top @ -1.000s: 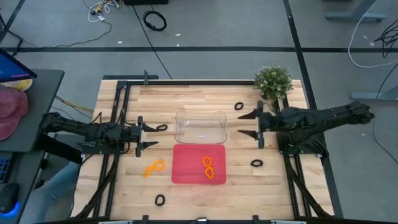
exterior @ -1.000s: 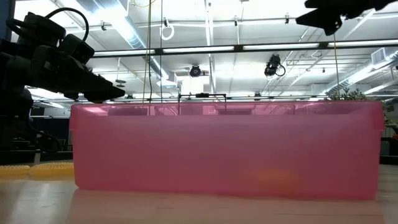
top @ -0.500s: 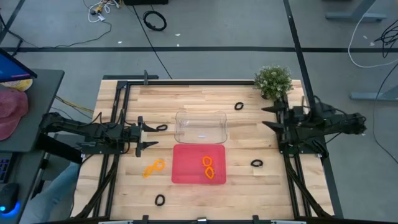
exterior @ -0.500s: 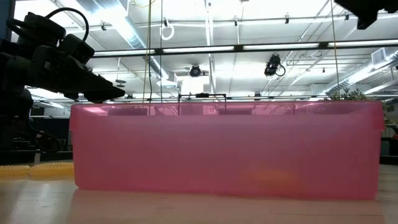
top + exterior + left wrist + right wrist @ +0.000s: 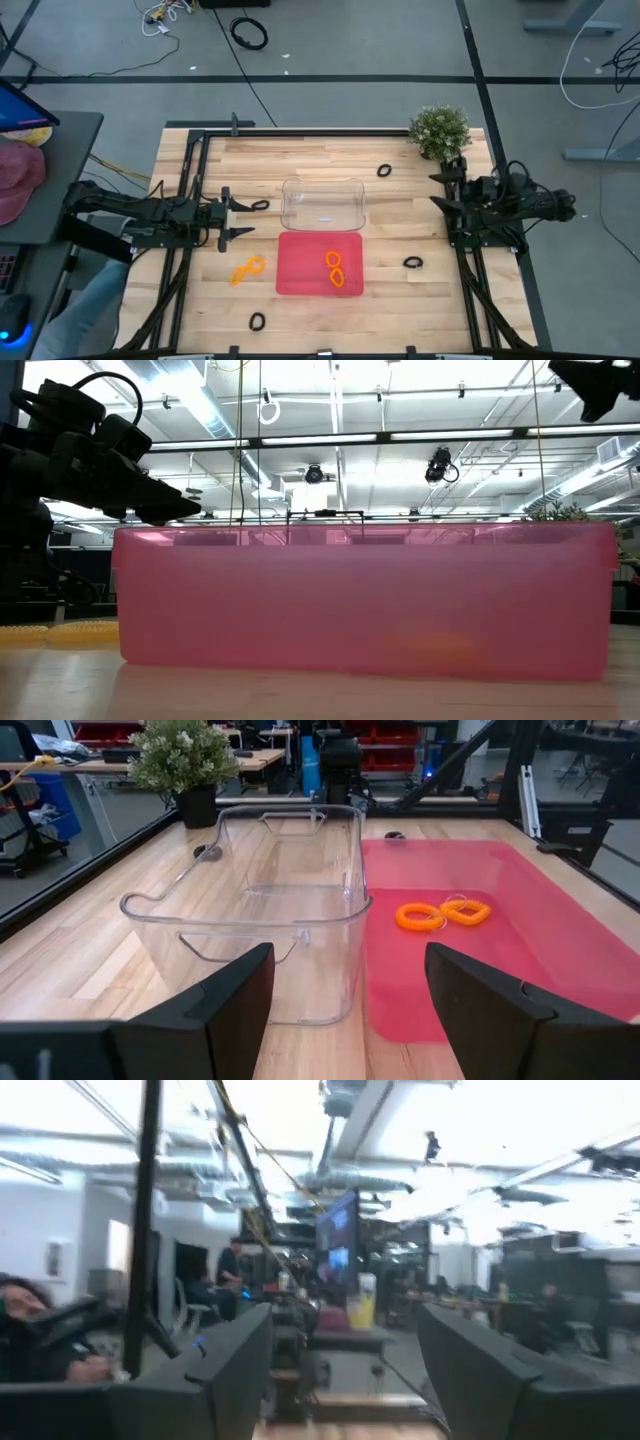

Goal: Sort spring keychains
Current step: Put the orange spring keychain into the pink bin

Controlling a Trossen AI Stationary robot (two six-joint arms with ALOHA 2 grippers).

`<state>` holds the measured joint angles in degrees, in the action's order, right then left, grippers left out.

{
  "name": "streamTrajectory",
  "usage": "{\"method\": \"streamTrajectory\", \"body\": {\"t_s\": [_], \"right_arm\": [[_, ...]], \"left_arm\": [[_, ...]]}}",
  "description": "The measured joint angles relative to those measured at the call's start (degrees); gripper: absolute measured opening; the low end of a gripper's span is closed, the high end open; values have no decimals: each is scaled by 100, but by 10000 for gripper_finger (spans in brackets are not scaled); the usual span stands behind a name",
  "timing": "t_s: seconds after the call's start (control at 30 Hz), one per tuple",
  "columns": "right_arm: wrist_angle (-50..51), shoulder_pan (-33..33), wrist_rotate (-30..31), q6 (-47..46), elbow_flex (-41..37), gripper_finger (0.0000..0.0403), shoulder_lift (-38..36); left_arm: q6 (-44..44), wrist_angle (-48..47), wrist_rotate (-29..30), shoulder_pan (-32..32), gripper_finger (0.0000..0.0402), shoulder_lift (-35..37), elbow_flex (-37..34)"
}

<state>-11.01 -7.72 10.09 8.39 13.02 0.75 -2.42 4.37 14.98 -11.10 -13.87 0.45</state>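
Two orange spring keychains (image 5: 335,268) lie in the red tray (image 5: 300,280) and show in the left wrist view as orange coils (image 5: 440,912). Another orange pair (image 5: 247,269) lies on the table left of the tray. Black ones lie apart on the wood: one (image 5: 260,206) just ahead of my left gripper, one (image 5: 385,171) at the far side, one (image 5: 413,262) at the right, one (image 5: 257,322) near the front edge. My left gripper (image 5: 228,215) stands open at the table's left. My right gripper (image 5: 437,191) stands open at the right edge, tipped up (image 5: 345,1370).
A clear plastic bin (image 5: 323,203) stands behind the red tray at mid-table, straight ahead of my left gripper (image 5: 350,1010). A potted plant (image 5: 440,130) sits at the far right corner. Black frame rails run along both table sides.
My right gripper has drawn back from beside the clear bin toward the table's right edge and tipped its fingers upward; it stays open. The keychains lie where they were.
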Motion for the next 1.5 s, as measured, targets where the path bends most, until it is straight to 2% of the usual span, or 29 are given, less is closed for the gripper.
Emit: {"method": "streamTrajectory", "body": {"t_s": [0.2,0.5,0.77,1.03,1.5], "right_arm": [[-385,268,134,-53,-342,254,-73],[-751,818,-556,-361,-741,254,-74],[-963,1177,-842,-462,-1208,254,-76],[-403,1420,-869,-253,-1211,254,-76],[993,1490,-750,710,-1209,254,-76]], "left_arm": [[1,-3,0,1,261,0,0],[1,5,1,-1,261,0,-2],[1,5,1,1,261,0,0],[1,5,-1,1,261,1,-1],[1,6,0,0,261,0,0]]}}
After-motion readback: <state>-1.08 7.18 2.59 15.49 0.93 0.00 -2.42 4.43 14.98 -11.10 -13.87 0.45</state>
